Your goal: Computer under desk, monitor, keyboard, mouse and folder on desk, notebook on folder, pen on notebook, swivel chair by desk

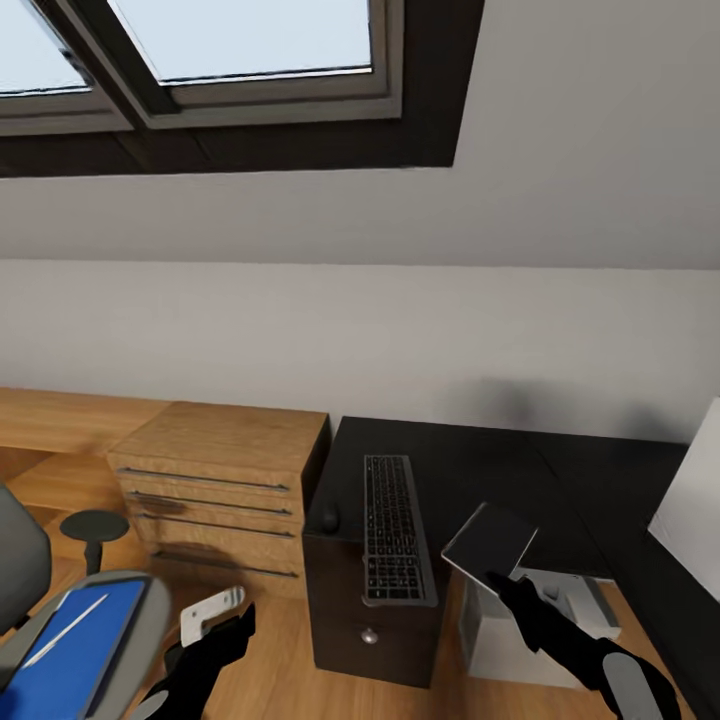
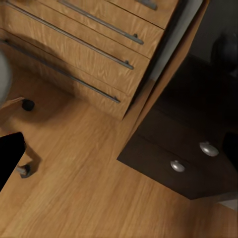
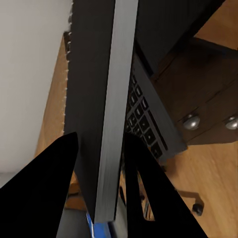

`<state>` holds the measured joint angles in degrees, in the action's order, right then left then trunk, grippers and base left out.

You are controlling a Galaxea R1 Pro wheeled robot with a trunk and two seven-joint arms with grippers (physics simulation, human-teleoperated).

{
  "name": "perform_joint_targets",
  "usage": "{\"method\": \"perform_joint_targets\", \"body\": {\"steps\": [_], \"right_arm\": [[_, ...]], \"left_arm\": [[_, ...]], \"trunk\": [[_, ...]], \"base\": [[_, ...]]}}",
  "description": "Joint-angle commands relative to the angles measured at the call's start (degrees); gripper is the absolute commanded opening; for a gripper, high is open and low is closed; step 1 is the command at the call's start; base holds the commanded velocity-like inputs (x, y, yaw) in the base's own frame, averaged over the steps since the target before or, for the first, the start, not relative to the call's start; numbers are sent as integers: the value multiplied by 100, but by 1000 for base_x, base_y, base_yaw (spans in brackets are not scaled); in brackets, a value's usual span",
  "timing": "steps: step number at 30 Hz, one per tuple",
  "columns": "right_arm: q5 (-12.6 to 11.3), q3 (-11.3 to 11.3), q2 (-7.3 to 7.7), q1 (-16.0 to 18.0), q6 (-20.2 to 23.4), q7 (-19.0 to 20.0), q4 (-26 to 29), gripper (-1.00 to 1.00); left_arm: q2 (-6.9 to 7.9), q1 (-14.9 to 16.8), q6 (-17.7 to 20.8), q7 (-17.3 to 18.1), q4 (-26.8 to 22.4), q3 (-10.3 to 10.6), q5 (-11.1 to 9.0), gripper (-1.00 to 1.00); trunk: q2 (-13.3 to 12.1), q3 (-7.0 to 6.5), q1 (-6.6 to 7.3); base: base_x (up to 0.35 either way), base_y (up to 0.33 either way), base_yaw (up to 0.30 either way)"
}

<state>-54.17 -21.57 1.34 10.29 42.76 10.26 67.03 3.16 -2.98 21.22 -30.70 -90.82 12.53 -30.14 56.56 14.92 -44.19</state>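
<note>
- The right pincer (image 1: 497, 577), lower right of the head view, is clamped on the notebook (image 1: 490, 542). The notebook is held tilted above the table's (image 1: 560, 470) front edge; its face reads dark there.
- In the right wrist view the notebook (image 3: 106, 99) is seen edge-on, a pale strip between two black fingers (image 3: 42, 193); its far end is cut off by the frame.
- The left pincer (image 1: 205, 617), lower left of the head view, hangs over the floor (image 1: 270, 660) with nothing in it. Whether its jaws are apart or together I cannot tell: one pale finger shows and the rest is a black blur.
- One keyboard (image 1: 396, 528) lies on the table, its near end sticking out past the front edge over the drawer unit (image 1: 365, 615).
- One mouse (image 1: 329, 520) sits just left of the keyboard, dim against the black top.
- Two silver knobs (image 2: 208, 148) show in the left wrist view.
- One computer (image 1: 520, 630) stands under the table, partly hidden by the right arm.
- The monitor (image 1: 692, 500) is cut off at the right edge; only a pale corner shows.
- The chair (image 1: 40, 600) is cut off at lower left, with the folder (image 1: 75, 650) on its seat. A thin pale stick lies on the folder, too small to identify.
- A wooden chest (image 1: 215, 490) with four bar handles stands left of the table.
</note>
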Motion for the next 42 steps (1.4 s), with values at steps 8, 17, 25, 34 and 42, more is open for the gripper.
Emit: {"method": "perform_joint_targets", "body": {"steps": [8,17,25,34,42], "right_arm": [[1,-13,36,76,30,-2,-157,-100],[-5,-14,139,80,22,-4,-240,-100],[-6,-14,147,79,21,-6,-242,-100],[-6,-14,147,80,21,-6,-243,-100],[-6,-14,147,81,21,-7,-243,-100]], "left_arm": [[9,-43,-3,-50,-37,21,-44,100],[0,-45,5,-50,-39,14,-47,100],[-21,-45,-2,-70,-41,4,-53,100],[-25,-45,-3,-96,-41,3,-49,100],[-18,-45,4,-70,-26,-5,-57,100]], "trunk": [[4,6,-4],[4,6,-4],[45,24,-26],[405,185,-224],[405,185,-224]], "base": [[328,0,0],[148,0,0],[7,0,0],[0,0,0],[0,0,0]]}}
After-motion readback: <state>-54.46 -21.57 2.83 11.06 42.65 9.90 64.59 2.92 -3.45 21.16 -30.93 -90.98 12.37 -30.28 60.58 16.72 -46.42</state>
